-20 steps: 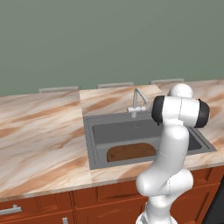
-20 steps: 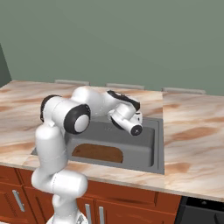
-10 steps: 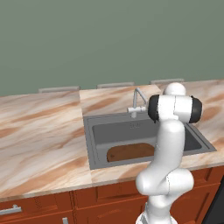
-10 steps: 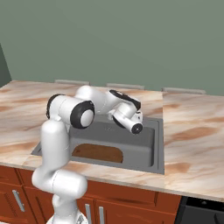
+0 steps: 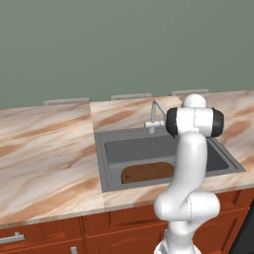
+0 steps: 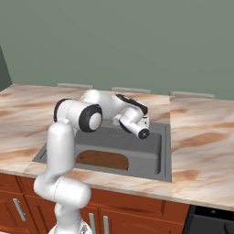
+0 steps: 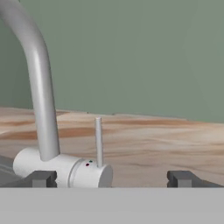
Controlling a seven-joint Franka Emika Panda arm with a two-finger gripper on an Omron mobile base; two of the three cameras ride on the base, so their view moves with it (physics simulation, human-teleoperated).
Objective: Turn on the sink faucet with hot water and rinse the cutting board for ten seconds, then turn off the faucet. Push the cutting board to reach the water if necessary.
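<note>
The sink faucet (image 7: 42, 100) stands close in front of my gripper (image 7: 111, 179), its curved spout rising at the left and its thin lever (image 7: 99, 139) pointing straight up from the round body. The gripper is open, with its fingertips (image 7: 42, 178) wide apart on either side of the faucet's body and nothing between them. From the left base view the faucet (image 5: 155, 117) is at the sink's back rim, beside my elbow. The dark-brown cutting board (image 5: 148, 172) lies flat at the front of the sink (image 5: 100, 151). The right base view has the cutting board (image 6: 102, 160) in the basin's front left. No water runs.
Marbled tan counter (image 5: 44, 149) surrounds the sink on both sides and meets the green wall behind. My arm arches over the basin (image 6: 151, 155) from the front. Wooden cabinet fronts (image 5: 114, 233) run below the counter edge.
The elbow has drifted a little toward the faucet and the hand has crept slightly closer to it. The jaws have stayed open. The board has not moved.
</note>
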